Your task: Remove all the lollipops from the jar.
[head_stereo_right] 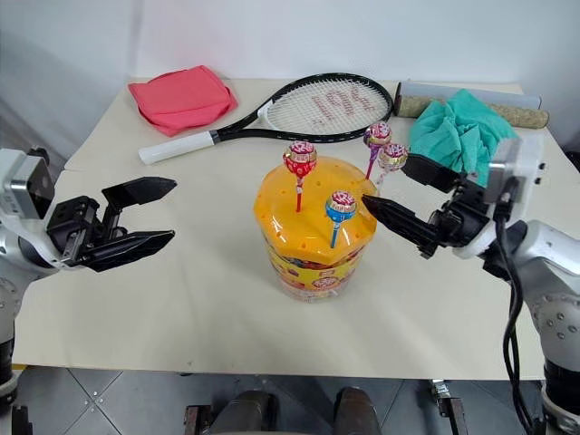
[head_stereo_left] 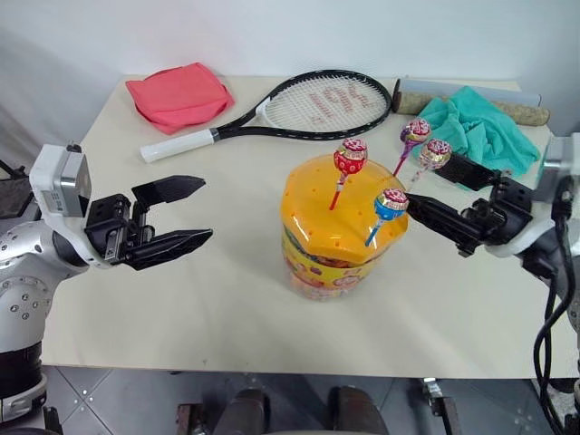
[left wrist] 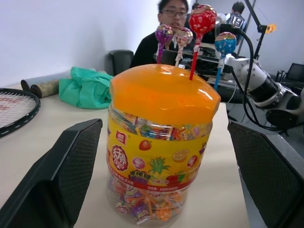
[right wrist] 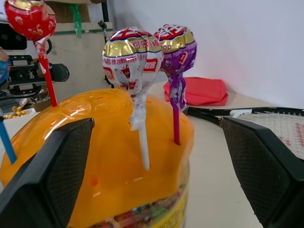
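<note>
Four light, fragile lollipops [head_stereo_left: 350, 157] are being offered by thin sticks above the jar's [head_stereo_left: 340, 231] orange lid near the tabletop's [head_stereo_left: 227, 299] middle, best pinched just under the wrapped heads, while the left gripper [head_stereo_left: 177, 213] and right gripper [head_stereo_left: 439, 195] are being held spread, nothing pinched

Beige table [head_stereo_left: 227, 308] against a plain white wall [head_stereo_left: 272, 36].
Grey tiled floor [head_stereo_left: 118, 399] below the near edge; the left wrist view shows a seated person [left wrist: 166, 28] and a dark chair [left wrist: 119, 61] beyond the table.
</note>
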Robot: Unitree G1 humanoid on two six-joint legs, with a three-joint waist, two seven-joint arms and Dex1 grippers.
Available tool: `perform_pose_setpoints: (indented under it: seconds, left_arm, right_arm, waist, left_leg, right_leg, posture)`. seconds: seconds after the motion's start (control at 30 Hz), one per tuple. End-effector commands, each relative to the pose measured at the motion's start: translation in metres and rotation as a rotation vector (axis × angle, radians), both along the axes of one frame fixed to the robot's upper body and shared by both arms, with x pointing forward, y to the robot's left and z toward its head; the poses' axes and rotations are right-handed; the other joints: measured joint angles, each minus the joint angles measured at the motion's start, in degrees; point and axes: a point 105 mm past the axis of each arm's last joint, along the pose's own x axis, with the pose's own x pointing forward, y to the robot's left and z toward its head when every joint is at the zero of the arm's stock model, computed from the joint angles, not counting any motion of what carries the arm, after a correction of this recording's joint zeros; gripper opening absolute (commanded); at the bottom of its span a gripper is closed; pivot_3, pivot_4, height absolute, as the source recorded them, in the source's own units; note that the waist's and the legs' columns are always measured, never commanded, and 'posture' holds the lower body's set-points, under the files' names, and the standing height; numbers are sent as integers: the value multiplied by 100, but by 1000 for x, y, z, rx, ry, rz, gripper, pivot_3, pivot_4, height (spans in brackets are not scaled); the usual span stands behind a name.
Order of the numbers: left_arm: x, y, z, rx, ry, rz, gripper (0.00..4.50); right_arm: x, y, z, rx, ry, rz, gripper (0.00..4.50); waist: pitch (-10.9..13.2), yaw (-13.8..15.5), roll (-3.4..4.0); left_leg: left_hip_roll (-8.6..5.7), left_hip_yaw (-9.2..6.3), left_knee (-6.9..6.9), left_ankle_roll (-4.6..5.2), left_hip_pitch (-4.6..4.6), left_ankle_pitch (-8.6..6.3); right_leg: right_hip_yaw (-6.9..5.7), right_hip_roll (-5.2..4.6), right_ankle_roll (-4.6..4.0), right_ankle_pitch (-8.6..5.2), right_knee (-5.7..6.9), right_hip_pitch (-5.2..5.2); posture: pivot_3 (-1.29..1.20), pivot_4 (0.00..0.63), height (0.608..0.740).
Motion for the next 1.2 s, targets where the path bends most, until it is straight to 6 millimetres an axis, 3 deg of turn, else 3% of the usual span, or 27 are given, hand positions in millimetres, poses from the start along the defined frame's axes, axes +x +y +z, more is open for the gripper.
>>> perform_pose_setpoints:
  seconds: [0.03,0.2,0.4,0.53,0.77,0.93,1.03,1.13,1.2]
  left_arm:
    - [-5,3,8,1,-49,20,4500]
    - [-5,4,7,4,-54,31,4500]
    - [-3,1,11,9,-65,30,4500]
    - [-2,0,12,16,-71,25,4500]
    - [3,-3,17,20,-94,8,4500]
    - [3,-7,17,21,-98,-18,4500]
    - [2,-10,18,26,-108,-32,4500]
    - [1,-13,15,47,-116,-41,4500]
    - [1,-13,11,65,-112,-41,4500]
  right_arm:
    - [-3,5,7,13,-17,20,3472]
    - [-1,7,9,12,-17,28,1891]
    - [-5,-7,10,24,-34,36,23]
    - [-6,-15,8,-1,-28,47,23]
    - [-10,-31,40,105,-80,54,23]
    - [-15,-56,54,160,-70,13,23]
    - [-1,-91,37,104,17,-150,23]
    - [23,-148,-18,-151,184,-435,23]
    - [27,-170,-41,-240,260,-515,23]
  waist:
    - [0,0,0]
    - [0,1,0]
    - [0,-1,0]
    - [1,15,-2]
    - [2,8,-3]
    - [2,10,-3]
    - [2,13,-3]
    - [3,28,-6]
    - [5,14,-8]
  left_leg:
    - [0,0,0,0,0,0]
    - [-1,-1,1,0,0,0]
    - [-2,0,1,0,0,0]
    - [-4,-2,3,0,-1,0]
    - [-5,-4,4,0,-3,0]
    - [-4,-4,3,0,-6,0]
    - [-5,5,6,0,-10,0]
    - [-9,33,10,2,-13,0]
    - [-10,38,12,4,-14,0]
  right_leg:
    - [0,0,0,0,0,0]
    - [-1,0,0,0,1,0]
    - [-1,0,0,0,0,0]
    - [-3,-1,0,0,1,2]
    - [-7,-2,0,0,0,3]
    - [-12,-1,0,0,-1,3]
    - [-16,-2,0,0,-2,3]
    - [-22,-4,0,0,-3,7]
    - [-21,-5,0,0,-3,6]
  posture:
    - [0,150,740]
    - [0,150,740]
    - [0,150,740]
    - [0,150,740]
    - [0,150,740]
    - [0,150,740]
    - [0,150,740]
    - [0,150,740]
    - [0,150,740]
